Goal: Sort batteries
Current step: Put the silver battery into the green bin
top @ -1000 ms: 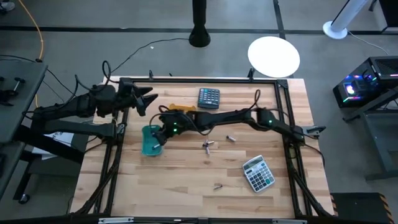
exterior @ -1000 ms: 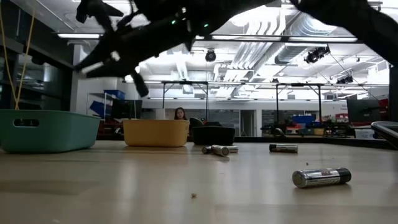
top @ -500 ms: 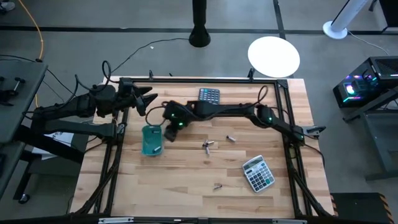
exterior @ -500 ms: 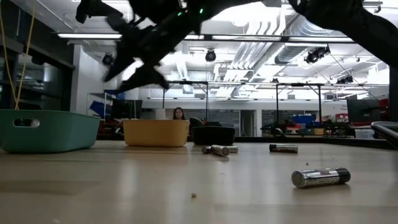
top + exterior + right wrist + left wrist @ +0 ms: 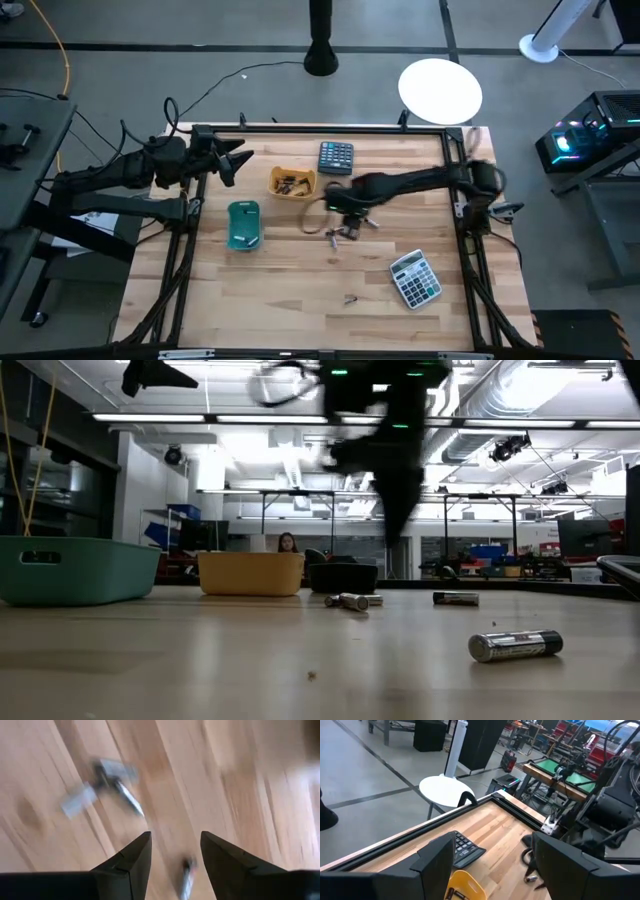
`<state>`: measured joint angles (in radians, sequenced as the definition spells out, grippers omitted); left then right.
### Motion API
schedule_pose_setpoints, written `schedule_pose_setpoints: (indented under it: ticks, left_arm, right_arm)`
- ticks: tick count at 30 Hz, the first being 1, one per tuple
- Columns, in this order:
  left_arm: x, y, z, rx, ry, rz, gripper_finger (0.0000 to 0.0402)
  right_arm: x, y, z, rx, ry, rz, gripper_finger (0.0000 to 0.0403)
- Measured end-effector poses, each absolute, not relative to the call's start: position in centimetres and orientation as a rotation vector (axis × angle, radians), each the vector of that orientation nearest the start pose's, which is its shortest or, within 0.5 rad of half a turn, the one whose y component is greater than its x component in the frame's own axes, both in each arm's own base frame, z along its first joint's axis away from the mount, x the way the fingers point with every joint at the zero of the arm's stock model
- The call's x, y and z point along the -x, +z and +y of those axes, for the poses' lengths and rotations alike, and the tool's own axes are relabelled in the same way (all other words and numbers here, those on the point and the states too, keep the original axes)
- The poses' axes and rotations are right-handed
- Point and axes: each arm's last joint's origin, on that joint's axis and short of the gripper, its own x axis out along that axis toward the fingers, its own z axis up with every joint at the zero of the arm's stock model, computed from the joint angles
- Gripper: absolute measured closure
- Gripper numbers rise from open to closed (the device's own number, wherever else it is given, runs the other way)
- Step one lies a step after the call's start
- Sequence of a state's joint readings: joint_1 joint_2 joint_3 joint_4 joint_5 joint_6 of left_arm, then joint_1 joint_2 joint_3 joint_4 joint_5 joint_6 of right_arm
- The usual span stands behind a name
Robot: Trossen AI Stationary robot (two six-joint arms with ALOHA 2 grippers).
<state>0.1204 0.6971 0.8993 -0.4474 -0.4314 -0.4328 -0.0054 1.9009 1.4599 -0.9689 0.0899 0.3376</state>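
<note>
The right gripper (image 5: 340, 212) hangs with its jaws open and empty above a little pile of batteries (image 5: 334, 234) in the middle of the table (image 5: 300, 300), and it could knock them rolling away if it drops crooked

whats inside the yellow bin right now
The high view shows several small dark batteries heaped in the yellow bin; no exact count is possible. In the low view its wall hides the contents.
</note>
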Motion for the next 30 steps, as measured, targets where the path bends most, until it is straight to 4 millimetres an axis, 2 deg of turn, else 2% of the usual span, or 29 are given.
schedule_pose_setpoints:
  ticks: [3,6,11,15,19,22,26,30]
  left_arm:
    - [-13.4,35.8,2.9,0.380,0.603,0.119,0.0147]
    - [-13.4,35.8,2.9,0.377,0.618,0.114,0.0147]
    - [-13.4,35.9,2.9,0.378,0.618,0.112,0.0147]
    - [-13.4,35.7,2.9,0.391,0.619,0.120,0.0147]
    - [-13.2,35.0,2.6,0.442,0.609,0.192,0.0147]
    - [-13.1,33.4,2.0,0.534,0.588,0.345,0.0147]
    - [-13.0,29.8,0.9,0.698,0.642,0.630,0.0149]
    - [-12.9,26.0,-0.5,0.838,0.758,0.894,0.0166]
  right_arm:
    - [-32.7,20.7,-0.4,-0.258,-0.345,1.360,0.0238]
    - [-30.3,19.4,-0.4,-0.299,-0.314,1.332,0.0238]
    - [-29.2,17.0,0.0,-0.314,-0.217,1.272,0.0238]
    - [-28.5,15.0,-0.4,-0.300,-0.328,1.339,0.0238]
    - [-28.4,14.0,-0.4,-0.288,-0.338,1.341,0.0239]
    - [-28.6,13.6,-0.3,-0.278,-0.333,1.358,0.0267]
    - [-28.9,13.4,-0.3,-0.332,-0.356,1.343,0.0369]
    - [-29.5,13.9,-0.3,-0.375,-0.341,1.292,0.0378]
